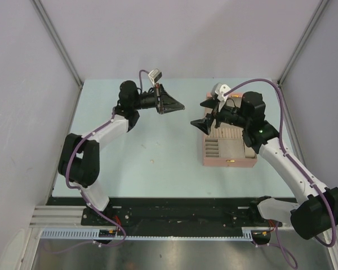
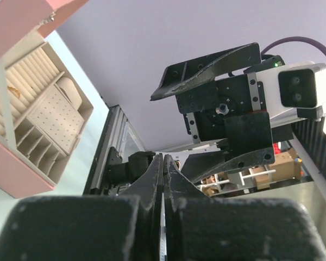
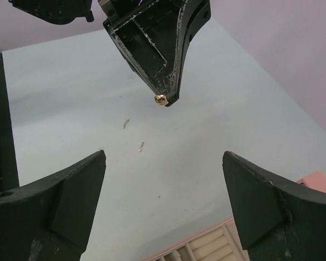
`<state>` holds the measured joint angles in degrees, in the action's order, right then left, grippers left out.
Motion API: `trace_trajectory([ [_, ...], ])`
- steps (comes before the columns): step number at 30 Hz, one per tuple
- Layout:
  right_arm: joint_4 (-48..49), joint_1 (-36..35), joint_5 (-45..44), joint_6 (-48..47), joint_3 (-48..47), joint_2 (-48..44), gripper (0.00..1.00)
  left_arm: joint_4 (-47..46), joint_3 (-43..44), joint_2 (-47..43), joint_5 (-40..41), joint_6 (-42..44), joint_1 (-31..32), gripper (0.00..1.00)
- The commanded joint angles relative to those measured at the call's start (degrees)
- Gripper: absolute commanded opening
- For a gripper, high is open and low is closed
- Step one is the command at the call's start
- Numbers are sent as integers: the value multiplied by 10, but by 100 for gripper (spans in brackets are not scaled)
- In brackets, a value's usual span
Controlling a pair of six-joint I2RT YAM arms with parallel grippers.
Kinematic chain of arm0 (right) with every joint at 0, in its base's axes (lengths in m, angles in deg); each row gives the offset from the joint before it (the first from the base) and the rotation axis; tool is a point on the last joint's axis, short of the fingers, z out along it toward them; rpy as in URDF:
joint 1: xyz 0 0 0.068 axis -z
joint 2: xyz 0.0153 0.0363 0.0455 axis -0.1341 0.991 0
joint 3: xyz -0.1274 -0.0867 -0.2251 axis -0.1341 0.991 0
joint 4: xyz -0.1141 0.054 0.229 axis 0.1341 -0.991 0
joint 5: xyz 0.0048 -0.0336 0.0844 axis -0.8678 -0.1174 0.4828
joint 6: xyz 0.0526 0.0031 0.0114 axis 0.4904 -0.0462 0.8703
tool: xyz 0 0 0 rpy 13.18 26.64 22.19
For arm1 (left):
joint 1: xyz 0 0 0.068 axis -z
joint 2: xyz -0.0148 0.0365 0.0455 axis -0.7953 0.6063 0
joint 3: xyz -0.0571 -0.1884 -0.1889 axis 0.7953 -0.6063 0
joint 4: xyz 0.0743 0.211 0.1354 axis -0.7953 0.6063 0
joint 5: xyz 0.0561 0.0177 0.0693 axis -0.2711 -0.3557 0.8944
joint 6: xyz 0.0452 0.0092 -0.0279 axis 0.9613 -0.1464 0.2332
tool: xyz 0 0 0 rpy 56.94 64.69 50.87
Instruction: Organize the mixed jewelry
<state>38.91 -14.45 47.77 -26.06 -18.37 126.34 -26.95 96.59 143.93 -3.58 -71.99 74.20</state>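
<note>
My left gripper point(image 1: 180, 106) is raised over the middle of the table with its jaws shut on a tiny gold jewelry piece point(image 3: 161, 100), which sits at its tip point(image 3: 167, 93). My right gripper point(image 1: 204, 114) is wide open and empty, facing the left one at the pink box's point(image 1: 228, 151) left edge. In the right wrist view it point(image 3: 163, 163) hangs above the table, where two tiny metallic pieces point(image 3: 125, 123) point(image 3: 141, 146) lie. Specks also show in the top view point(image 1: 152, 162). In the left wrist view the shut fingers point(image 2: 157, 174) point at the right gripper point(image 2: 169, 130).
The pink box point(image 2: 19, 174) stands open at the right of the table, with cream ring rolls, slots and a small cream cushion-like piece point(image 2: 69, 89) inside. Grey walls close the table at the back and both sides.
</note>
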Motion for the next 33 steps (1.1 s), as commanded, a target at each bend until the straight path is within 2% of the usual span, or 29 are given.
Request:
trace_trajectory([
  [1, 13, -23, -40, -35, -27, 6, 93, -73, -12, -16, -11, -82, 10, 0],
  [10, 13, -54, -84, -61, -45, 23, 87, -73, -29, -24, -11, -86, 21, 0],
  [33, -14, -71, -101, -79, -53, 28, 66, -54, -47, -31, -3, -60, 35, 0],
])
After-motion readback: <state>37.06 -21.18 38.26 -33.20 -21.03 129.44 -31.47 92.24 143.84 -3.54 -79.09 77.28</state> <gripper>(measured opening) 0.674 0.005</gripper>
